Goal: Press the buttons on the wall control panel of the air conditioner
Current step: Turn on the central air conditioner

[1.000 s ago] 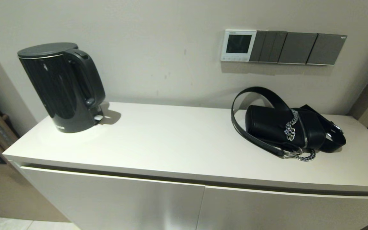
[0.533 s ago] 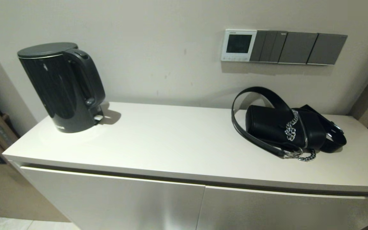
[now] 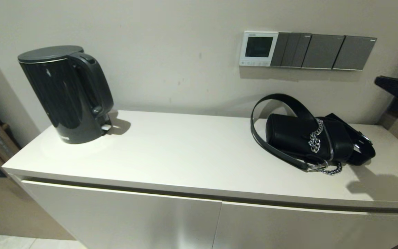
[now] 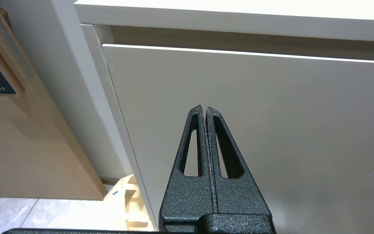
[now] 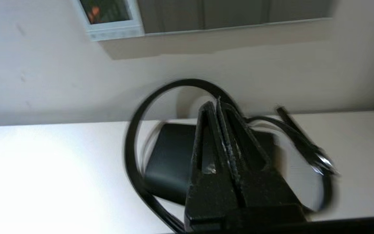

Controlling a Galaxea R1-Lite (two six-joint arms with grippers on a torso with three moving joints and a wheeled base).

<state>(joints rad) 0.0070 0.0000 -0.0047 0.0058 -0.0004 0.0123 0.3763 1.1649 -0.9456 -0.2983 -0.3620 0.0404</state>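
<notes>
The wall control panel (image 3: 258,48) is a small white-framed thermostat with a dark screen, on the wall above the counter's right part. The buttons (image 3: 254,63) are a row of tiny white ones along its bottom edge. Both also show in the right wrist view: panel (image 5: 109,16), buttons (image 5: 112,33). My right gripper (image 3: 378,81) is shut and empty at the far right edge, raised above the counter, well right of and lower than the panel. In its own view the right gripper (image 5: 214,105) points toward the wall over a handbag. My left gripper (image 4: 205,109) is shut and empty, low before the cabinet front.
A black handbag (image 3: 309,138) with strap and chain lies on the white counter (image 3: 185,152) below the panel. Grey switch plates (image 3: 323,52) adjoin the panel's right side. A black kettle (image 3: 66,95) stands at the far left. A white cabinet door (image 4: 271,113) faces the left gripper.
My right gripper has risen into the head view at the far right edge, and its shadow on the counter's right end has grown. Nothing else moved.
</notes>
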